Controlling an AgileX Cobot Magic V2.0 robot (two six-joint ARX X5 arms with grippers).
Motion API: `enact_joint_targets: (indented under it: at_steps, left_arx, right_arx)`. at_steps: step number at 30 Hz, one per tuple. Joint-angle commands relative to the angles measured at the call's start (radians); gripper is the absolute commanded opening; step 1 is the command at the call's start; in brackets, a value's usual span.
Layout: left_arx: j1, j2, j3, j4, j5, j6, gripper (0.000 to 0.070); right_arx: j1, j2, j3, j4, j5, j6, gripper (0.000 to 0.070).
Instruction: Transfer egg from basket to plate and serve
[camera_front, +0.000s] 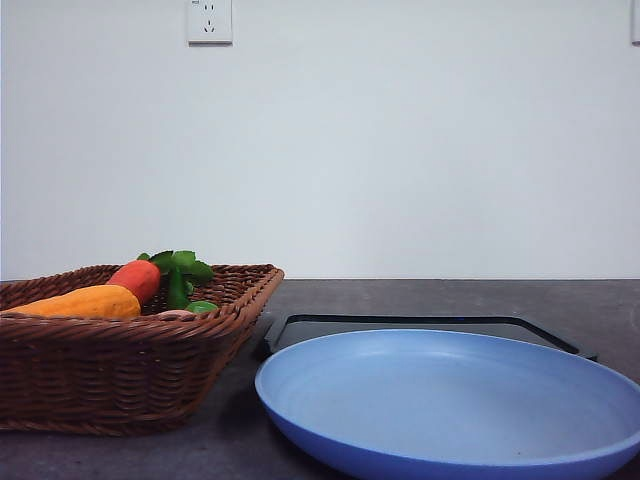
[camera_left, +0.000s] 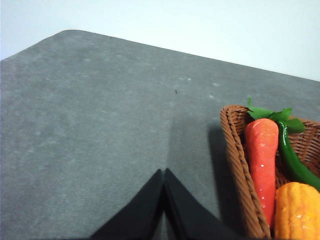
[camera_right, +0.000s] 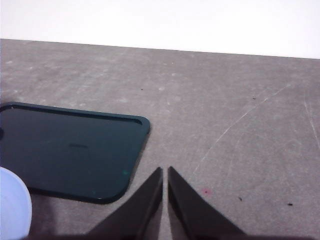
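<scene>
Plain white wall with a socket (camera_front: 209, 21) behind a grey bench (camera_left: 90, 125). The basket (camera_front: 110, 370) sits at near left, holding an orange toy vegetable (camera_front: 85, 302), a red one (camera_front: 138, 278) and green leaves (camera_front: 180, 270); the egg cannot be made out among them. The plate (camera_front: 450, 405) lies near right, overlapping a black tray (camera_right: 70, 150). Left tool (camera_left: 164, 200) and right tool (camera_right: 165, 200) both have tips pressed together, empty, over bare bench. Judgement: locate the egg first, spread the left tool, descend clear of the vegetables. No legible writing or brand seen
</scene>
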Motion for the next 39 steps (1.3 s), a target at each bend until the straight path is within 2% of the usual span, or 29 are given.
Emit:
enact_joint_targets:
  at_steps: [1, 4, 6, 14, 18, 24, 28, 31, 35, 39]
  left_arx:
    - [0.0, -0.002, -0.019, 0.0, 0.001, -0.045, 0.0]
    - [0.0, -0.002, -0.019, 0.014, 0.001, -0.126, 0.0]
    - [0.0, -0.002, -0.019, 0.014, 0.001, -0.163, 0.0]
    - [0.0, -0.002, -0.018, 0.013, 0.021, -0.203, 0.0]
    - [0.0, 0.0, 0.0, -0.007, 0.102, -0.202, 0.0]
    - [0.0, 0.076, 0.115, -0.084, 0.225, -0.202, 0.0]
    - [0.0, 0.181, 0.217, -0.13, 0.314, -0.195, 0.0]
    - [0.0, 0.267, 0.287, -0.131, 0.384, -0.159, 0.0]
    - [-0.002, 0.388, 0.377, -0.143, 0.486, -0.092, 0.0]
    - [-0.009, 0.511, 0.461, -0.206, 0.558, -0.049, 0.0]
  right_arx:
    - [-0.001, -0.002, -0.006, 0.004, -0.003, 0.011, 0.0]
    - [-0.001, -0.002, -0.006, 0.003, -0.003, 0.027, 0.0]
    - [-0.001, -0.002, -0.006, 0.003, -0.003, 0.066, 0.0]
    - [-0.001, -0.002, 0.0, 0.002, -0.008, 0.269, 0.0]
    - [-0.001, -0.001, 0.028, -0.029, -0.014, 0.353, 0.0]
    - [-0.001, 0.024, 0.153, -0.13, -0.014, 0.408, 0.0]
    - [-0.001, 0.101, 0.27, -0.204, -0.014, 0.409, 0.0]
    - [-0.001, 0.172, 0.355, -0.254, -0.019, 0.4, 0.0]
    - [-0.001, 0.29, 0.465, -0.303, -0.09, 0.346, 0.0]
    - [-0.001, 0.42, 0.565, -0.381, -0.175, 0.297, 0.0]
